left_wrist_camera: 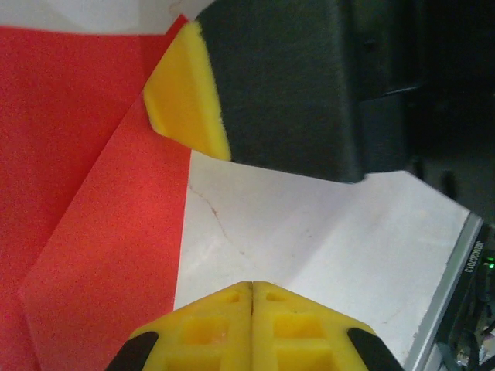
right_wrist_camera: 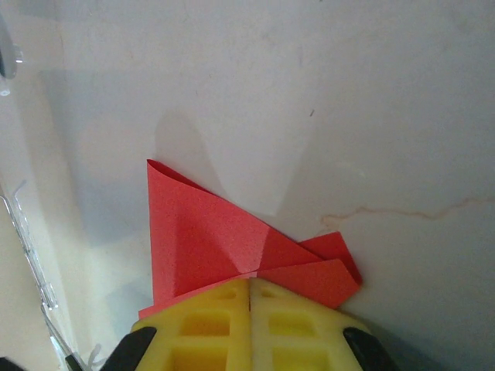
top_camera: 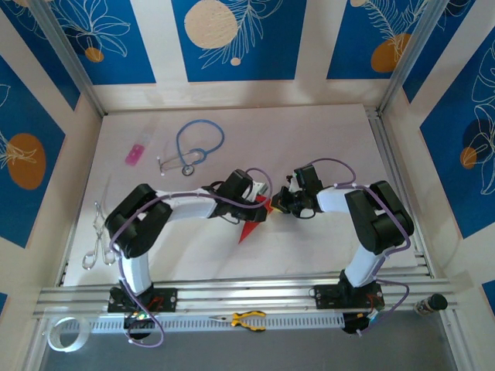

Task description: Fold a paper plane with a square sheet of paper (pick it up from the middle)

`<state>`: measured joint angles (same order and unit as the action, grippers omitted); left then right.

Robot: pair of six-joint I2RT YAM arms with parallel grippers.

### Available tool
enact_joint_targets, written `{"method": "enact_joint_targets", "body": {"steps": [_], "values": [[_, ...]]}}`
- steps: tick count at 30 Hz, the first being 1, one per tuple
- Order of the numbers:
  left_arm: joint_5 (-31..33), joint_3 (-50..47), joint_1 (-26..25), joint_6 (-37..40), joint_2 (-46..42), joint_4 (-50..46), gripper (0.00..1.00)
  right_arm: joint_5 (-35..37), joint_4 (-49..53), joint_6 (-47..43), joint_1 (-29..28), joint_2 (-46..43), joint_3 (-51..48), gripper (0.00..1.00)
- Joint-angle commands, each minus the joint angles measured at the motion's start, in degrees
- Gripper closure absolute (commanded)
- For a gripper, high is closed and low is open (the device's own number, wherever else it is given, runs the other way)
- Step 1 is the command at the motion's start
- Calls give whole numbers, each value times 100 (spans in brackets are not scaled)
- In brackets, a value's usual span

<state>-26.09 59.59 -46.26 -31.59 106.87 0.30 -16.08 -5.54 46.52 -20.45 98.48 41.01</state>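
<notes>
The red paper [top_camera: 250, 227] lies on the white table, folded into a wedge whose sharp tip points to the near left. In the right wrist view the folded paper [right_wrist_camera: 209, 232] shows layered flaps and a crease. My right gripper [right_wrist_camera: 252, 280] is shut, its tips set down on the paper's edge, with no paper in the seam between them. My left gripper [left_wrist_camera: 252, 284] is shut and empty over bare table just beside the paper [left_wrist_camera: 85, 201]. The right gripper's yellow pad [left_wrist_camera: 182, 89] sits close in front of it. In the top view the two grippers, left [top_camera: 261, 202] and right [top_camera: 277, 204], nearly meet.
A blue stethoscope [top_camera: 195, 145] and a small pink item [top_camera: 135, 154] lie at the back left. Scissors [top_camera: 96, 233] rest at the left edge. Yellow-handled pliers [top_camera: 248, 319] and a tape roll [top_camera: 66, 334] sit on the front rail.
</notes>
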Motion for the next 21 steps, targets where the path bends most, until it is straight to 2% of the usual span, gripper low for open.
{"method": "enact_joint_targets", "body": {"steps": [1, 11, 21], "values": [[-143, 202, -58, -22, 236, -188, 93, 246, 364, -116, -25, 200, -67, 99], [255, -382, -117, 37, 268, -413, 92, 331, 485, -177, -23, 277, -54, 99], [184, -1101, -111, 40, -230, -419, 90, 421, 563, -267, 8, 312, -66, 100]]}}
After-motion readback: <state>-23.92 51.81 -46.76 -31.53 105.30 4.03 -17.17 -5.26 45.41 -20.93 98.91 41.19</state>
